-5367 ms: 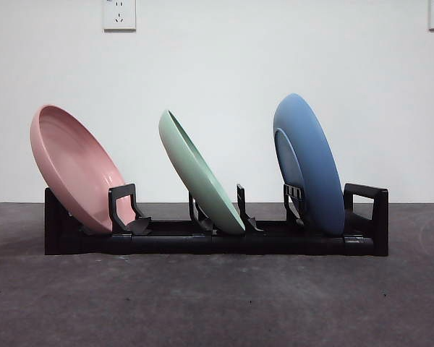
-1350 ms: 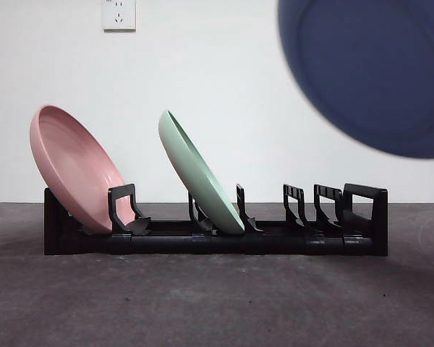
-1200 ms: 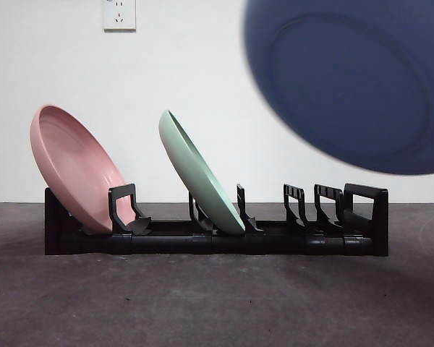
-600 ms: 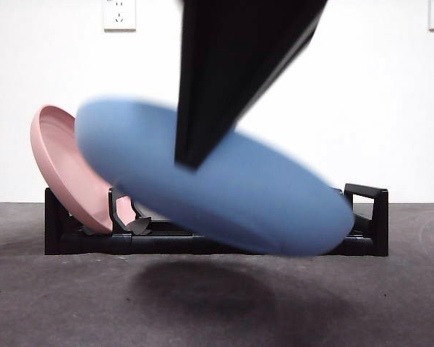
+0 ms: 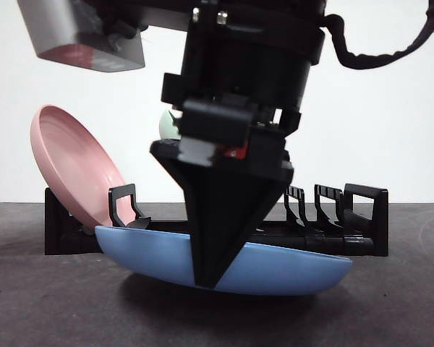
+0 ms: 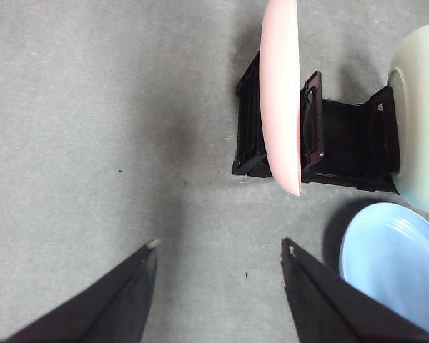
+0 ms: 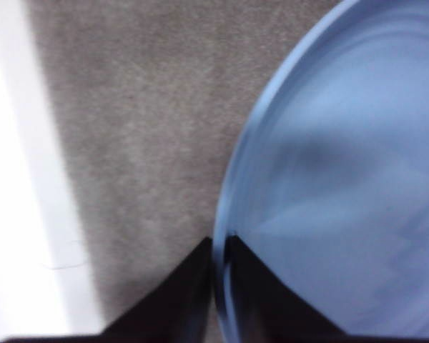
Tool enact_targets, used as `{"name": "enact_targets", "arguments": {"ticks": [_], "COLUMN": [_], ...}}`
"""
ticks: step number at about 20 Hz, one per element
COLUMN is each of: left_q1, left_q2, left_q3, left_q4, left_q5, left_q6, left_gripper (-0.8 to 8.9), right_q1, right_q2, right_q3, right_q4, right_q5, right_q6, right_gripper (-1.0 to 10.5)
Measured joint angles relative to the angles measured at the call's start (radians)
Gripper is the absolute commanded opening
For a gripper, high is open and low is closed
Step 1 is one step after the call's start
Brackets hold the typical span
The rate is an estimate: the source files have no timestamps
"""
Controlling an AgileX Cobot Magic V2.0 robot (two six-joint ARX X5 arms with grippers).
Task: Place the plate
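My right gripper [image 5: 207, 278] is shut on the rim of the blue plate [image 5: 289, 267], which lies nearly flat and low over the table, just in front of the black rack [image 5: 362, 217]. In the right wrist view the jaws [image 7: 214, 250] pinch the blue plate's [image 7: 343, 179] edge. I cannot tell whether the plate touches the table. My left gripper [image 6: 219, 246] is open and empty above bare table, to the side of the rack [image 6: 343, 143]. The blue plate [image 6: 393, 264] also shows in the left wrist view.
A pink plate [image 5: 72, 166] leans in the rack's left end slot and also shows in the left wrist view [image 6: 280, 93]. A green plate [image 6: 418, 121] stands in the middle slot, mostly hidden behind the arm in the front view [image 5: 170, 124]. The rack's right slots hold nothing.
The blue plate left the rack's right slot, swung across above it, and has come down tilted to nearly flat in front of the rack, with my right arm now filling the front view.
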Motion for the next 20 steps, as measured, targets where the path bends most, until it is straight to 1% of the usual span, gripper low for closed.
{"name": "enact_targets", "arguments": {"ticks": [1, 2, 3, 4, 7, 9, 11, 14, 18, 20], "left_q1": [0.000, 0.000, 0.000, 0.000, 0.000, 0.000, 0.000, -0.016, -0.076, -0.117], "left_q2": [0.000, 0.000, 0.000, 0.000, 0.000, 0.000, 0.000, 0.004, 0.063, 0.109], "left_q3": [0.000, 0.000, 0.000, 0.000, 0.000, 0.000, 0.000, 0.000, 0.002, 0.010], "left_q4": [0.000, 0.000, 0.000, 0.000, 0.000, 0.000, 0.000, 0.007, 0.084, 0.117], "left_q5": [0.000, 0.000, 0.000, 0.000, 0.000, 0.000, 0.000, 0.000, 0.000, 0.000], "left_q6": [0.000, 0.000, 0.000, 0.000, 0.000, 0.000, 0.000, 0.000, -0.010, -0.028], "left_gripper": [2.80, 2.80, 2.80, 2.80, 2.80, 2.80, 2.80, 2.81, 2.83, 2.83], "right_q1": [0.000, 0.000, 0.000, 0.000, 0.000, -0.013, -0.065, -0.234, -0.511, -0.632], "right_q2": [0.000, 0.000, 0.000, 0.000, -0.015, -0.087, -0.193, -0.312, -0.397, -0.434], "right_q3": [0.000, 0.000, 0.000, 0.001, 0.050, 0.092, 0.125, 0.131, 0.130, 0.130], "right_q4": [0.002, 0.003, 0.007, 0.010, -0.009, -0.008, 0.010, -0.009, -0.101, -0.141], "right_q5": [-0.013, -0.019, -0.044, -0.078, -0.230, -0.253, -0.249, -0.205, -0.201, -0.201], "right_q6": [0.001, 0.005, 0.021, 0.034, 0.097, 0.126, 0.141, 0.198, 0.296, 0.327], "right_gripper": [1.9, 1.9, 1.9, 1.9, 1.9, 1.9, 1.9, 2.1, 2.1, 2.1]}}
